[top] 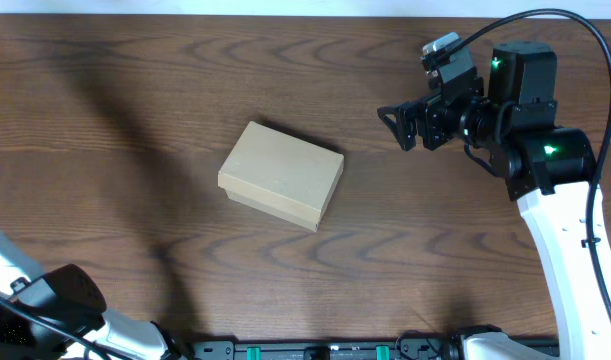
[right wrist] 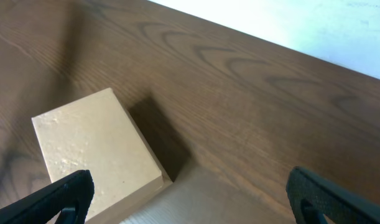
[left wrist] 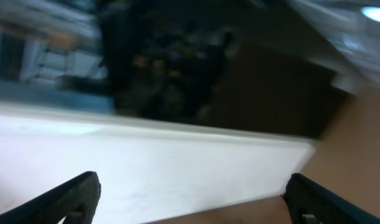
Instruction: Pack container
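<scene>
The container is a plain tan cardboard box lying shut and slightly askew at the middle of the table. In the right wrist view the container fills the lower left. My right gripper hovers to the box's right, pointing toward it, open with nothing between its fingers. My left gripper is open and empty in its blurred wrist view, which faces a white wall and does not show the box. Only the left arm's body shows overhead, at the near left corner.
The dark wood table carries nothing but the box. A white surface lies beyond the table's far edge. A black rail with green fittings runs along the near edge.
</scene>
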Controlling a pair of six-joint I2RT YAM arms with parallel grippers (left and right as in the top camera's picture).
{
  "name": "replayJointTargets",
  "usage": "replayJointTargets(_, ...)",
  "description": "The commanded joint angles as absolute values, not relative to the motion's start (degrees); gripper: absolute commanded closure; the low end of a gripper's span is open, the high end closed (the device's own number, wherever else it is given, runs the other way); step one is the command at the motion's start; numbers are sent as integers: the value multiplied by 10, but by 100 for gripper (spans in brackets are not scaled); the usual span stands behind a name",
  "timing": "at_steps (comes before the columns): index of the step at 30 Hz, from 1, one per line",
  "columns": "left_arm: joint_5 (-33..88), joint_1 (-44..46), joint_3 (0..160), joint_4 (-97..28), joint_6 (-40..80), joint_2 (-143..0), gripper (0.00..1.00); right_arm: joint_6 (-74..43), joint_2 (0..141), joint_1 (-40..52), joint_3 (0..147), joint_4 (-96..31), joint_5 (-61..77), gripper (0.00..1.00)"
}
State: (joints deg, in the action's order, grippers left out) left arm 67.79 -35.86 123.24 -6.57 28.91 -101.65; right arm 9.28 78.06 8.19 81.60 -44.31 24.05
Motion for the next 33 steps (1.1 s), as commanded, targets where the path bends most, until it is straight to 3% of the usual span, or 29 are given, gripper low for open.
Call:
replayJointTargets(1, 523, -331, 1282, -174, 116, -1020, 5, 100, 784, 87, 827, -443, 237, 1)
replayJointTargets(8, 285, -255, 1320, -442, -18, -1020, 5, 122, 800, 87, 827, -453, 221, 1)
replayJointTargets(17, -1, -169, 1320, -709, -19, -1019, 5, 183, 858, 163, 832, -504, 187, 1)
replayJointTargets(23, -49, -156, 1320, -816, 14, -1005, 5, 187, 898, 240, 862, -522, 181, 1)
replayJointTargets(27, -56, -156, 1320, -863, 25, -979, 5, 178, 915, 289, 879, -536, 160, 20)
replayJointTargets(31, -73, -156, 1320, -895, 35, -953, 5, 176, 919, 328, 883, -527, 158, 53)
replayJointTargets(33, -73, -156, 1320, -899, 48, -937, 5, 176, 919, 346, 883, -523, 158, 63)
